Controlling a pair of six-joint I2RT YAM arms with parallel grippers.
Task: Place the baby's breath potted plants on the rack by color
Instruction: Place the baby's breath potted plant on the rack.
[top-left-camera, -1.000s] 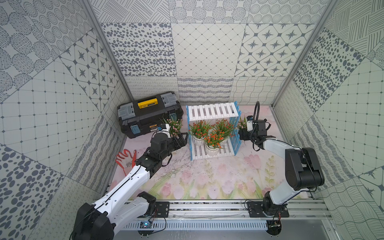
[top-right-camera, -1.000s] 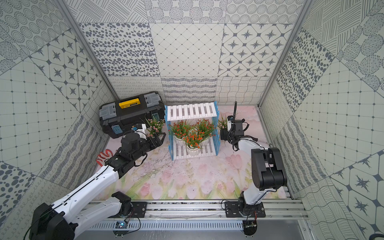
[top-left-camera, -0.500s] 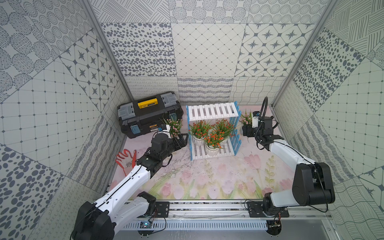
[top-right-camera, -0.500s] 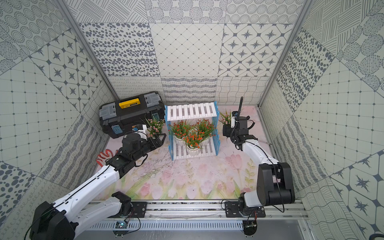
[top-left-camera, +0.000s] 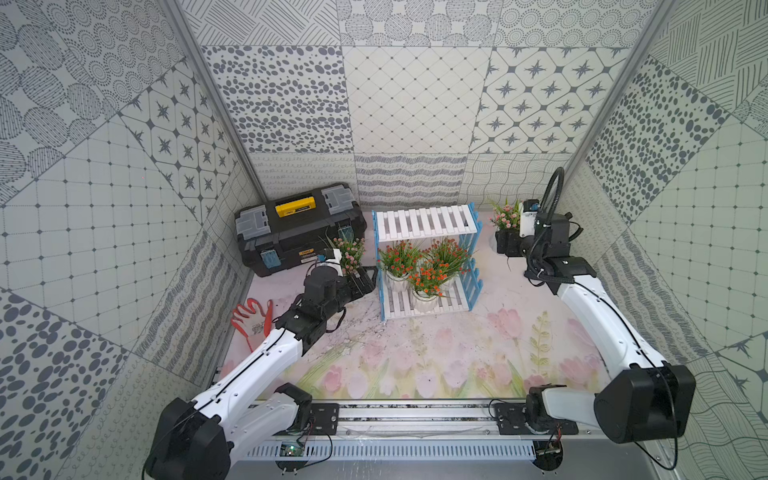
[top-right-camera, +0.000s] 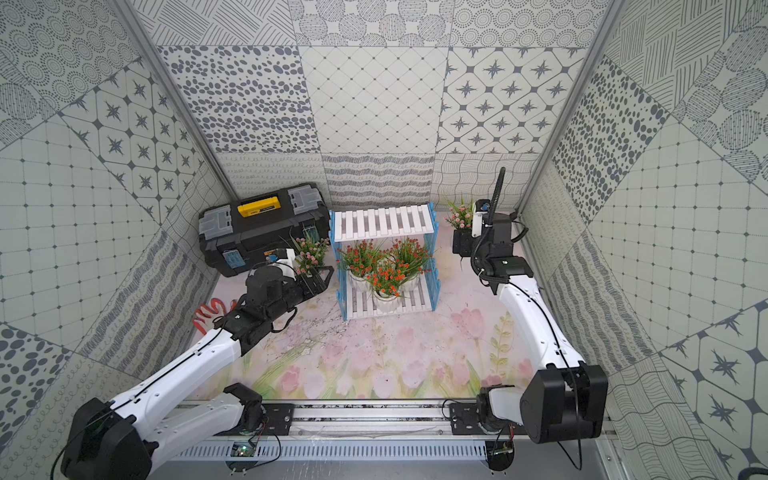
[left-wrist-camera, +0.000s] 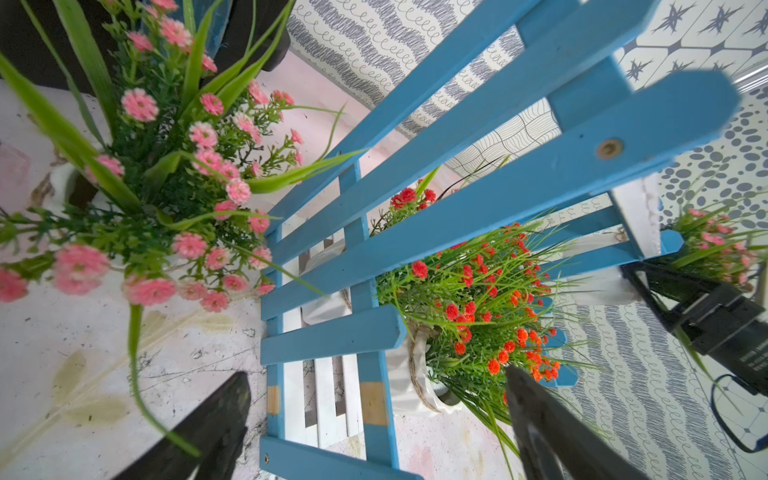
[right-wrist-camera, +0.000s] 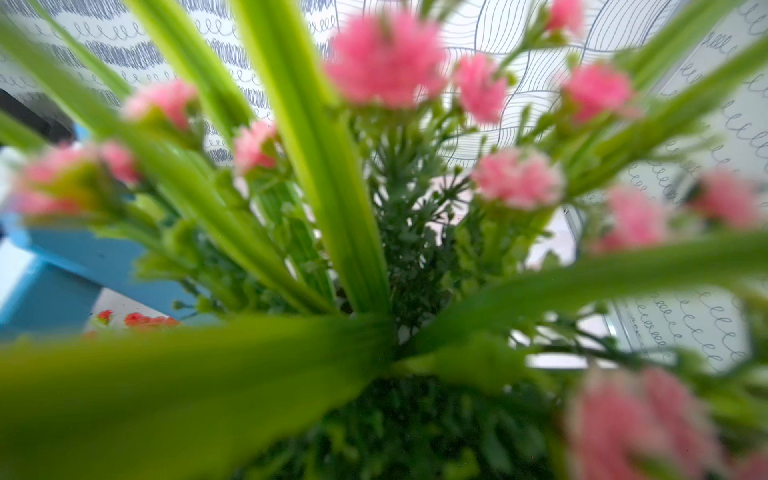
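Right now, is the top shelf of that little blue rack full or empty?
Empty: in both top views the upper shelf shows bare white slats; the orange-flowered plants stand on the lower shelf.

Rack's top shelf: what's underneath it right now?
Three orange-flowered potted plants stand on the lower shelf of the rack. The top boards and the leaves cover the back of that shelf, so anything behind the pots cannot be seen.

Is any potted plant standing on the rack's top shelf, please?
No, the top shelf holds nothing; the three orange plants stand on the lower shelf.
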